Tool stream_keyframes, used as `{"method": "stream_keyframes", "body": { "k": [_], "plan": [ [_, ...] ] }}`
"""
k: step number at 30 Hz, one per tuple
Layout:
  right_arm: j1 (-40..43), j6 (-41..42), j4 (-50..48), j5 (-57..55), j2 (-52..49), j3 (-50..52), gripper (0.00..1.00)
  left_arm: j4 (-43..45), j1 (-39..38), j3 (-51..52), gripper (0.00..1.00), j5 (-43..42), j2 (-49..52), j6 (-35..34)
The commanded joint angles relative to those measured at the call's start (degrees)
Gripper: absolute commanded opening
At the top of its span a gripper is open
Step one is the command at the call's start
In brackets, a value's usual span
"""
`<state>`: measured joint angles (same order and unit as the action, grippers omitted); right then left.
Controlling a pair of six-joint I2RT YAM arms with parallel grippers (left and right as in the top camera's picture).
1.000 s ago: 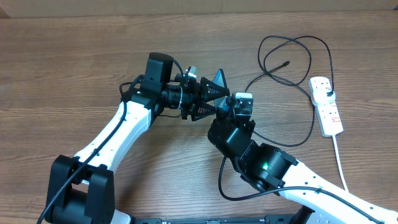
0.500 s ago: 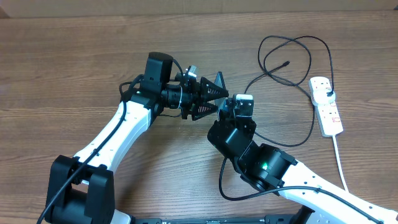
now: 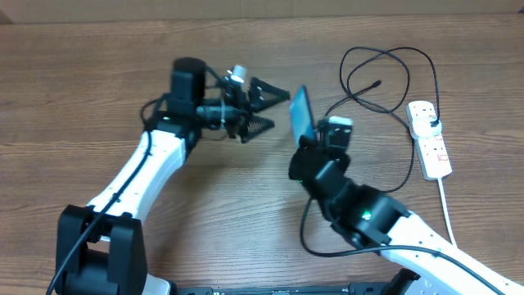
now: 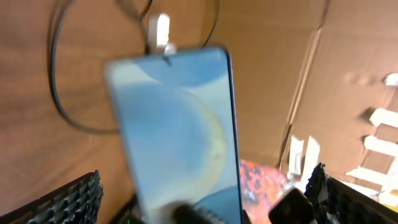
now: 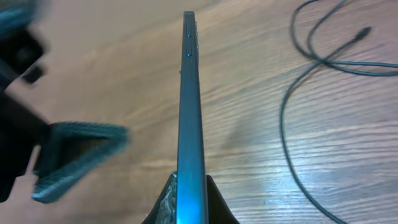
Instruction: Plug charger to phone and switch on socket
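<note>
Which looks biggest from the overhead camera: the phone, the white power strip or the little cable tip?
1. power strip
2. phone, but it is tilted nearly edge-on and sits nearer the camera, so this rank is unsure
3. cable tip, clearly smallest

phone [image 4: 177, 137]: light blue screen, paler curved swirl, dark edge | charger [image 3: 377, 83]: black | socket [image 3: 431, 141]: white, red switches, white cord | tabletop [image 3: 82, 74]: brown wood grain

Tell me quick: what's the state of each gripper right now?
Left gripper: open, holding nothing.
Right gripper: shut on the phone.
</note>
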<state>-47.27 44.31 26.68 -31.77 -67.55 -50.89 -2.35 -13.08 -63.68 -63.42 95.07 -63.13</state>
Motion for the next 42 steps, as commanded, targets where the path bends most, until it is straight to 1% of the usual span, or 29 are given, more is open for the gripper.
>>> {"method": "stream_keyframes", "body": {
  "k": [1,4,7,10,11,13,14,15,17,19,22,23,25,27,28,29,30,32,33,34,36,37,39,42],
  "plan": [
    [4.7,7.8,2.0,1.8,6.1,-0.7,0.04,5.1,4.7,-0.2,1.00,-4.7,0.1,3.3],
    [8.9,11.5,6.3,6.2,10.4,-0.7,0.04,6.0,8.7,-0.2,1.00,-5.7,-0.9,6.4],
    [13.0,13.3,11.8,10.4,15.8,-0.7,0.04,5.3,11.8,-0.2,1.00,-7.2,-3.0,10.1],
    [15.7,14.7,17.1,11.6,21.6,-0.7,0.04,0.1,14.4,-0.2,1.00,-5.4,-6.8,15.8],
    [16.5,15.1,19.0,11.5,23.8,-0.7,0.04,-4.1,15.1,-0.2,1.00,-2.8,-8.9,18.6],
    [17.6,15.6,21.8,11.5,27.7,-0.7,0.04,-16.0,15.5,-0.2,1.00,8.9,-14.1,25.7],
    [18.0,15.5,22.8,11.5,29.3,-0.7,0.04,-21.0,15.5,-0.2,1.00,15.4,-16.4,28.1],
    [18.4,15.5,23.9,11.5,30.9,-0.7,0.04,-26.7,15.2,-0.2,1.00,23.7,-19.3,29.8],
    [18.8,15.5,25.7,11.6,33.1,-0.7,0.04,-35.4,14.9,-0.2,1.00,35.9,-24.5,30.2],
    [18.8,15.5,26.8,12.9,33.8,-0.5,0.04,-41.9,14.9,-0.2,1.00,43.1,-29.2,30.2],
    [18.8,17.0,26.3,17.2,33.6,1.4,0.04,-48.6,15.0,-0.2,1.00,48.9,-36.4,30.2],
    [18.8,17.8,25.2,18.4,33.5,2.6,0.04,-49.5,15.0,-0.2,1.00,49.7,-38.2,30.2],
    [18.8,19.5,19.8,21.3,33.5,6.6,0.04,-50.5,15.0,-0.2,1.00,50.1,-41.9,30.2],
    [18.8,20.5,10.6,25.1,33.5,12.2,0.04,-50.5,15.0,-0.2,1.00,50.0,-45.4,30.1],
    [18.8,20.5,4.1,28.1,33.4,15.6,0.04,-50.5,15.0,-0.2,1.00,50.1,-47.2,30.1],
    [18.8,20.9,-4.8,32.4,32.9,20.0,0.04,-50.6,15.0,-0.2,0.99,50.0,-49.0,30.1],
    [18.8,21.7,-10.1,34.8,32.5,22.4,0.04,-51.1,15.0,-0.2,1.00,50.0,-50.5,30.1],
    [18.8,24.9,-26.4,41.8,30.4,29.1,0.04,-53.0,15.0,-0.2,1.00,50.1,-52.6,30.1],
    [18.8,27.3,-37.5,45.7,28.0,33.2,0.04,-55.3,15.0,-0.2,1.00,50.1,-53.8,29.2],
    [18.8,28.5,-43.0,47.7,26.1,35.2,0.04,-56.7,15.0,-0.2,1.00,50.1,-54.2,28.2],
    [18.8,30.6,-49.9,50.9,22.3,37.4,0.04,-59.0,15.0,-0.2,0.99,49.0,-54.6,25.6],
    [18.8,31.8,-52.4,52.4,20.0,37.9,0.04,-59.6,15.0,-0.2,1.00,46.8,-54.6,24.0],
    [18.8,32.6,-56.5,55.3,15.6,38.0,0.04,-58.7,15.0,0.2,1.00,39.3,-54.3,23.3],
    [18.8,32.9,-66.5,60.6,8.7,38.0,0.04,-55.4,15.0,2.0,1.00,29.6,-53.7,23.2]
  ]
}}
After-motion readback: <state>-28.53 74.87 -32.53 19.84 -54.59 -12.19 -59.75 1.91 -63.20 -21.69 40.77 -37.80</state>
